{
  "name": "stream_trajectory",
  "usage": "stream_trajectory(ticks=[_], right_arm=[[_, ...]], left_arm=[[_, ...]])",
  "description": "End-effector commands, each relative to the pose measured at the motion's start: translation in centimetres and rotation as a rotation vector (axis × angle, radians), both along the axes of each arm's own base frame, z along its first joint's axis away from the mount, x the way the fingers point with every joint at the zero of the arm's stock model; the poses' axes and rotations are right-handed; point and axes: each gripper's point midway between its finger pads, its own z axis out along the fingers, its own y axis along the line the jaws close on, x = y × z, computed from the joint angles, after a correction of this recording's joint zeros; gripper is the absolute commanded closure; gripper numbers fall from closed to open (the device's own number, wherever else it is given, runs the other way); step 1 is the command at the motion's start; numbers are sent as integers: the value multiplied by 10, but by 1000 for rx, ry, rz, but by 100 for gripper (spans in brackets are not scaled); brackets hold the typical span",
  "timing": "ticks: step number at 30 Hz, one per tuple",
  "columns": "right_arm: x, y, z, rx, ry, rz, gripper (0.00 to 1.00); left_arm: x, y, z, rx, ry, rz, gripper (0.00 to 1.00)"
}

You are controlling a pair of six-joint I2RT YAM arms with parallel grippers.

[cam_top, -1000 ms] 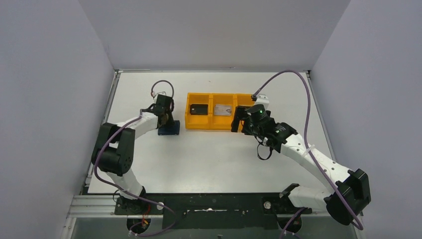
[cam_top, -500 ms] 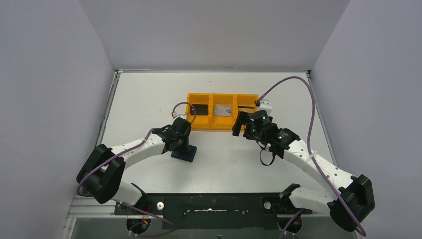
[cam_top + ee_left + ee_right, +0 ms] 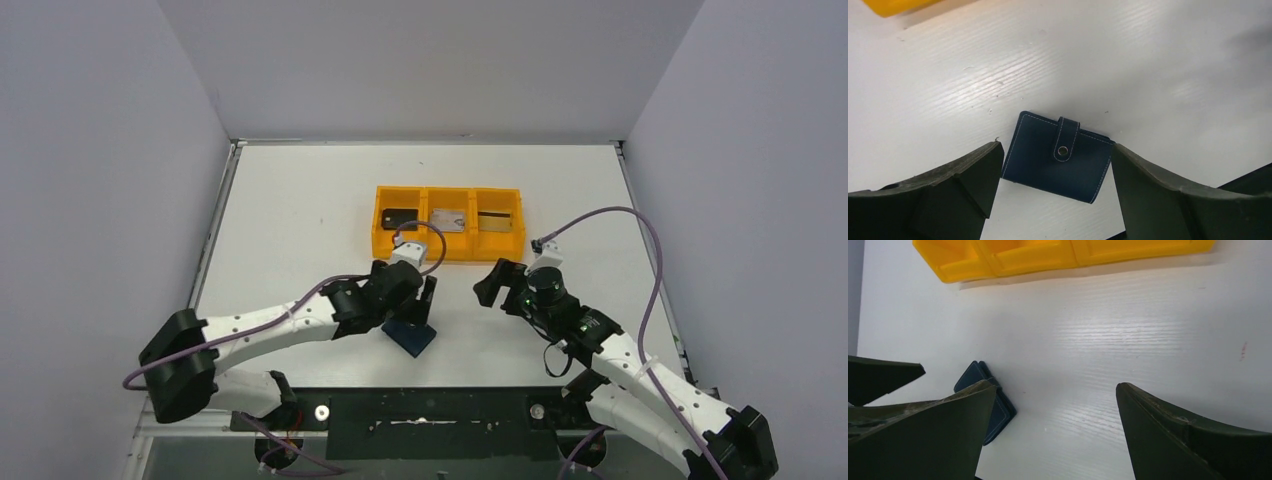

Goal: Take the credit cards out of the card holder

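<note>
Card holder (image 3: 1038, 160) tab snapped shut, left wrist view only; left tool (image 3: 1054, 146), right tool (image 3: 1055, 385) spread.

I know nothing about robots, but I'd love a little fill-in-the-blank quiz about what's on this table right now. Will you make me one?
1. The card holder lies flat on the table, folded ____.
2. The orange tray has ____ compartments.
3. The silver-grey card lies in the tray's ____ compartment.
4. The left tool and the right tool both stand ____.
Missing words: shut; three; middle; open.
</note>
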Motion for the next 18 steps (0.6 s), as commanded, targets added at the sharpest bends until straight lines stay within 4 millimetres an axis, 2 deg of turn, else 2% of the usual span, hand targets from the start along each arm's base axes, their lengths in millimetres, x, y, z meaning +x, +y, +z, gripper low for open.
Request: stream_trajectory(ticks=[1, 4, 9, 14, 18], right_arm=[[-1, 31, 13, 141, -38, 99, 6], [-6, 50, 4, 119, 2, 171, 11], [-10, 77, -9, -29, 38, 256, 21], [-8, 104, -17, -107, 37, 338, 28], [-14, 133, -19, -163, 10, 420, 33]], left_arm=[[12, 19, 42, -181, -102, 164, 20], [5, 40, 40, -239, -73, 238, 18], [3, 82, 32, -329, -27, 406, 14], [-8, 94, 20, -511, 12, 486, 15], [-19, 101, 8, -560, 50, 533, 19]])
